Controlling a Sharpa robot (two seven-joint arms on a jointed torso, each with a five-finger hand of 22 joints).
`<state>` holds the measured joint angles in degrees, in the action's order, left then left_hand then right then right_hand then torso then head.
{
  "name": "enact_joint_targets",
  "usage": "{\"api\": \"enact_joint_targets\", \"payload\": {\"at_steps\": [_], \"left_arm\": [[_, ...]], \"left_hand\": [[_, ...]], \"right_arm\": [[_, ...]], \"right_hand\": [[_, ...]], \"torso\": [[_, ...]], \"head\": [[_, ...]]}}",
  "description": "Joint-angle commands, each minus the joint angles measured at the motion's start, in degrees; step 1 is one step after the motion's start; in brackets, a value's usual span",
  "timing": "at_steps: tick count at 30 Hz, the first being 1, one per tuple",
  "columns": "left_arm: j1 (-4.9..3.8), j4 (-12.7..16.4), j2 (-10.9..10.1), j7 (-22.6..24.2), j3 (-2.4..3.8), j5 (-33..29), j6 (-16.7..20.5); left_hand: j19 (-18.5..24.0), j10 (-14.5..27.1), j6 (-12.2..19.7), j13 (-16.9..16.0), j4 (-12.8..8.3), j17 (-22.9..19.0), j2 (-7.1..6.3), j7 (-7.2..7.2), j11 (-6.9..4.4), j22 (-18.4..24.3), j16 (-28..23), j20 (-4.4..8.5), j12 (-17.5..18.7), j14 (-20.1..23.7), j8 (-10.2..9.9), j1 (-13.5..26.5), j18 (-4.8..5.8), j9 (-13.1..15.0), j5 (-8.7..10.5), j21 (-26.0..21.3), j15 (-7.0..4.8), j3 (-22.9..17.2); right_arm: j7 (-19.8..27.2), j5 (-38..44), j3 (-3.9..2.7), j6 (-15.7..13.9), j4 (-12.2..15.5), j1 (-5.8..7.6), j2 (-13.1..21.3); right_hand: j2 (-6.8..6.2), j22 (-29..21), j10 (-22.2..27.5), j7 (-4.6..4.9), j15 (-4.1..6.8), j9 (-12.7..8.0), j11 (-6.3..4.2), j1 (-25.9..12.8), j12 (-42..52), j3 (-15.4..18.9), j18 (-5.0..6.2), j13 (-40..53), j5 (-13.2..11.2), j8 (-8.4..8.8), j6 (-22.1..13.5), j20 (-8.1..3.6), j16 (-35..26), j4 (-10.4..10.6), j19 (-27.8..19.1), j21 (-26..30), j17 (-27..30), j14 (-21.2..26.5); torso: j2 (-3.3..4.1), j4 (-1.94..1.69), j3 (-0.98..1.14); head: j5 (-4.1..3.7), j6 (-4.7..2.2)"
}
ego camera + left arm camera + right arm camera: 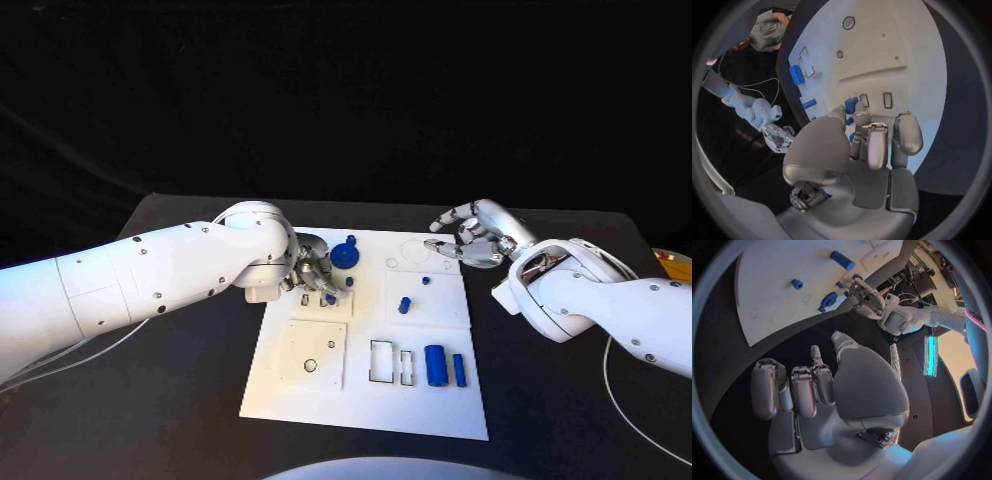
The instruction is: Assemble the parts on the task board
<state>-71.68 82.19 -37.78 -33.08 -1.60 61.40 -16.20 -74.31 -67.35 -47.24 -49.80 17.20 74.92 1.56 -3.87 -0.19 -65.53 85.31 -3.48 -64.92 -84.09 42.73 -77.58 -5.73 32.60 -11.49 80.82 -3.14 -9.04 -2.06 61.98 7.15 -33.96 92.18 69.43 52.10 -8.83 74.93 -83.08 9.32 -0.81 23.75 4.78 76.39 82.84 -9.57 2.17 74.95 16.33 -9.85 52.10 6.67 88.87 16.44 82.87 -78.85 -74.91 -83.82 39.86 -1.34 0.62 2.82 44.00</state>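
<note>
Two hands over the task board (433, 405): left hand (315, 272) closing over a small blue part (851, 105) at the slots beneath its fingertips, right hand (473, 236) curled empty, farther off.

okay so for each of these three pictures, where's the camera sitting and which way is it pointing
Head view: from the robot's head, looking down on the task board, both arms reaching in.
Left wrist view: behind the left hand, facing its fingers over the board's small blue part.
Right wrist view: behind the right hand, which is off the board over the black table.
Shared: every view shows the board; the right wrist view also catches the left hand.
</note>
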Motion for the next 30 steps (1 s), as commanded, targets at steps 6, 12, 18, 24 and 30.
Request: {"api": "enact_joint_targets", "payload": {"at_steps": [6, 12, 18, 24, 30], "left_arm": [[0.05, 0.04, -0.56, 0.87, -0.05, -5.76, 1.71], [0.06, 0.51, -1.52, 0.74, -0.01, -7.93, 2.63], [0.08, 1.62, -2.79, 0.79, 0.02, -7.59, 4.23], [0.25, 2.97, -3.99, 1.28, 0.03, -5.25, 6.5], [0.63, 4.13, -4.57, 1.56, 0.02, -1.65, 8.74]], "left_hand": [[0.04, -1.88, 0.87, -1.58, -0.61, 6.14, -8.27, 0.48, -0.31, -0.41, 0.41, 0.63, -1.26, -3.08, 4.5, 0.12, 0.7, 6.12, 0.14, 0.48, -0.21, -29.13], [-0.12, -2.49, 0.9, -2.15, -1.25, 6.42, -10.05, 0.41, -0.35, -0.68, 0.55, 0.61, -1.87, -3.19, 5.37, 1.89, 0.77, 7.41, 0.45, 0.58, -0.56, -32.88], [-0.4, -2.81, 0.82, -2.47, -1.46, 6.69, -10.51, 0.5, -0.43, -1.07, 0.69, 0.66, -2.17, -3.3, 5.64, 2.4, 0.85, 7.79, 0.51, 0.73, -0.62, -33.79], [-1.19, -3.66, 0.5, -3.3, -1.93, 7.42, -11.38, 0.76, -0.69, -2.15, 1.07, 0.84, -2.87, -3.61, 6.06, 3.02, 1.05, 8.35, 0.46, 1.17, -0.84, -35.27], [-1.96, -4.51, -0.07, -3.78, -2.61, 8.18, -12.69, 1.15, -1.07, -3.15, 1.46, 1.17, -3.3, -3.95, 6.49, 3.87, 1.25, 8.96, 0.37, 1.59, -1.19, -37.44]], "right_arm": [[0.0, 1.39, 0.0, 0.68, -0.27, -0.22, -0.11], [0.0, 1.17, 0.0, 0.71, -0.34, -0.27, -0.06], [0.01, 0.91, 0.0, 0.74, -0.35, -0.3, 0.05], [0.07, 0.79, 0.0, 0.72, -0.3, -0.31, 0.2], [0.13, 0.74, 0.0, 0.69, -0.26, -0.33, 0.33]], "right_hand": [[0.5, 6.84, 0.21, -0.07, 0.39, 0.09, -0.24, 0.07, -0.21, 0.3, 0.85, 7.16, 0.3, -0.3, -0.52, -0.2, -0.26, 0.1, -0.1, 0.2, -9.92, -4.99], [0.52, 6.79, 0.2, -0.07, 0.39, 0.09, -0.25, 0.06, -0.19, 0.31, 0.87, 7.17, 0.38, -0.33, -0.52, -0.21, -0.28, 0.1, -0.14, 0.27, -9.84, -4.97], [0.52, 6.75, 0.23, -0.07, 0.39, 0.09, -0.25, 0.04, -0.22, 0.33, 0.89, 7.14, 0.42, -0.35, -0.52, -0.21, -0.29, 0.11, -0.17, 0.32, -9.8, -4.96], [0.53, 6.72, 0.25, -0.07, 0.39, 0.09, -0.25, 0.02, -0.25, 0.34, 0.9, 7.11, 0.45, -0.36, -0.51, -0.21, -0.3, 0.11, -0.19, 0.36, -9.77, -4.95], [0.53, 6.72, 0.25, -0.07, 0.39, 0.09, -0.25, 0.02, -0.25, 0.34, 0.9, 7.11, 0.45, -0.36, -0.51, -0.21, -0.3, 0.11, -0.19, 0.36, -9.77, -4.95]], "torso": [[-0.01, -0.03, -0.02], [-0.02, 0.0, 0.03], [-0.06, -0.13, 0.09], [-0.03, -0.12, 0.03], [-0.06, -0.12, 0.02]], "head": [[0.0, 0.1], [0.02, 0.14], [0.15, 0.24], [0.16, 0.26], [0.27, 0.3]]}}
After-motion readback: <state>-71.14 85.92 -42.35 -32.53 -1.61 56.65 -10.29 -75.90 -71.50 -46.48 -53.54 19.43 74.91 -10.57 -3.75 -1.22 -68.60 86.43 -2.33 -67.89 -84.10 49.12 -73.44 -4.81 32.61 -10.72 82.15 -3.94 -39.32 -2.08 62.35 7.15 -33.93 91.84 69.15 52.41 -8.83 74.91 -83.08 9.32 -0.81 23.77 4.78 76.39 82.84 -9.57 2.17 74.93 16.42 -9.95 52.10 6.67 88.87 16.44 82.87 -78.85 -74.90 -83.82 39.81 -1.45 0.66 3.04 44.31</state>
